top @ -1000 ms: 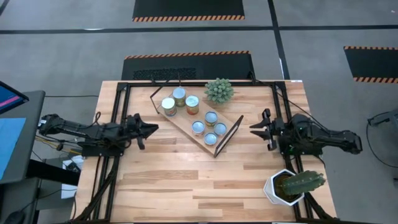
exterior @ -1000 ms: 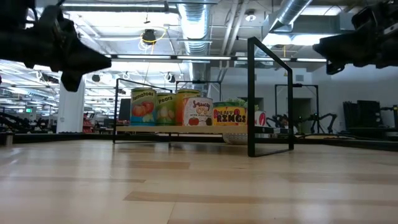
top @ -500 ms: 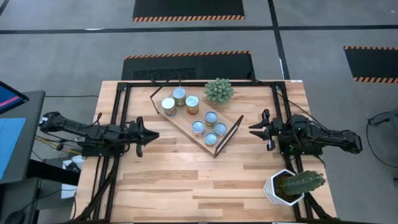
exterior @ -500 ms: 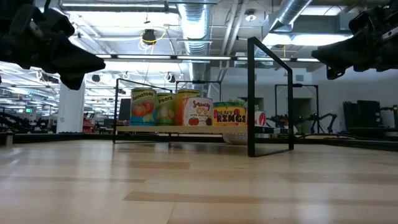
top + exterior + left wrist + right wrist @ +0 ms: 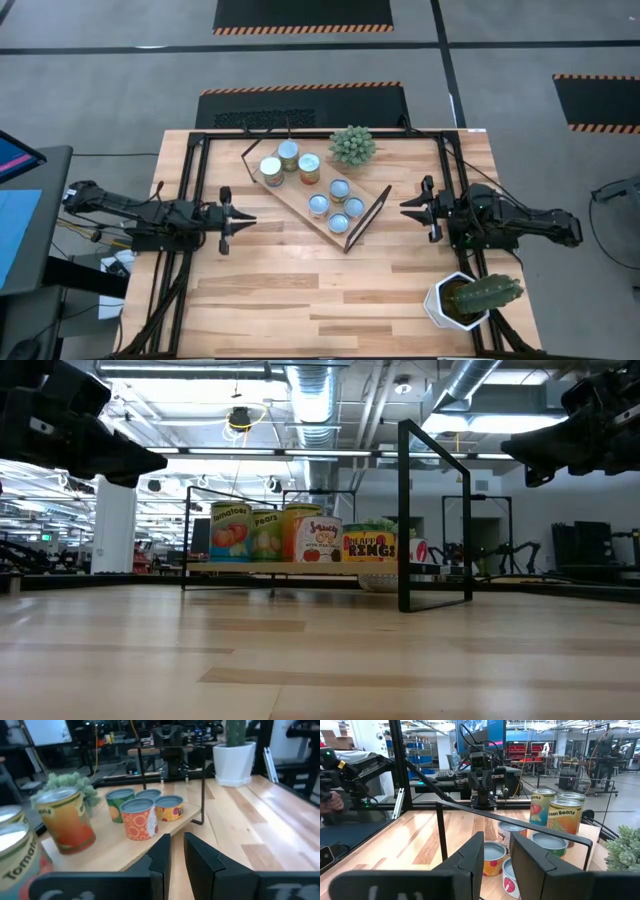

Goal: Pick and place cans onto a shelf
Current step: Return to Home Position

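The light wooden shelf (image 5: 290, 195) lies slantwise at the table's middle, with thin black frame ends. Several cans (image 5: 310, 165) stand upright on it; they also show in the low view (image 5: 265, 532) and in both wrist views (image 5: 140, 817) (image 5: 559, 815). My left gripper (image 5: 248, 218) hovers shut left of the shelf, pointing at it, holding nothing. My right gripper (image 5: 405, 208) hovers partly open right of the shelf, pointing at it, also holding nothing. Both are above the tabletop in the low view (image 5: 150, 462) (image 5: 510, 448).
A green succulent (image 5: 352, 146) stands at the shelf's far side. A white pot with a cactus (image 5: 465, 298) stands at the near right corner. A black frame (image 5: 200, 140) runs around the tabletop. Bare planks lie in front of the shelf.
My left gripper has turned about its own long axis and now lies flatter, staying left of the shelf. The cans and the shelf have not moved.
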Available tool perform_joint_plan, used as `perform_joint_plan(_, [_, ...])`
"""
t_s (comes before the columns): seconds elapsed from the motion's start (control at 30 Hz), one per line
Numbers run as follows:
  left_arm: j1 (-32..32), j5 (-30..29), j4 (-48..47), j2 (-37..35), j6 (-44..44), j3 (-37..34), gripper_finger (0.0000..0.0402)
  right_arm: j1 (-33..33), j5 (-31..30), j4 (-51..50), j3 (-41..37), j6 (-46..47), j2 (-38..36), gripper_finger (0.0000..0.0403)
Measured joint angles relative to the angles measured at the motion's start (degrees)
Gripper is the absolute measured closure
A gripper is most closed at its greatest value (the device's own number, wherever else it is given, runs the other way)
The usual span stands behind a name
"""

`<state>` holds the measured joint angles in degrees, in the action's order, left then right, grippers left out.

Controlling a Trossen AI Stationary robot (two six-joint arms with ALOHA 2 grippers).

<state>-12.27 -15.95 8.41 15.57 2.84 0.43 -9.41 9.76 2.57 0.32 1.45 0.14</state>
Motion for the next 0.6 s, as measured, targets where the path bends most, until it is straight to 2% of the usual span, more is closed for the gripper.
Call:
perform_joint_plan(0.17, [3.4,5.4,-1.3,0.0,2.2,0.0,0.0358,0.0,0.0,0.0,0.0,0.0,0.0,0.0285])
perform_joint_plan(0.37, [9.5,18.3,-2.3,0.0,1.4,1.2,0.0358,0.0,0.0,0.0,0.0,0.0,0.0,0.0285])
perform_joint_plan(0.6, [15.0,17.6,-5.0,0.0,-5.2,0.2,0.0358,0.0,0.0,-0.1,0.0,0.0,0.2,0.0285])
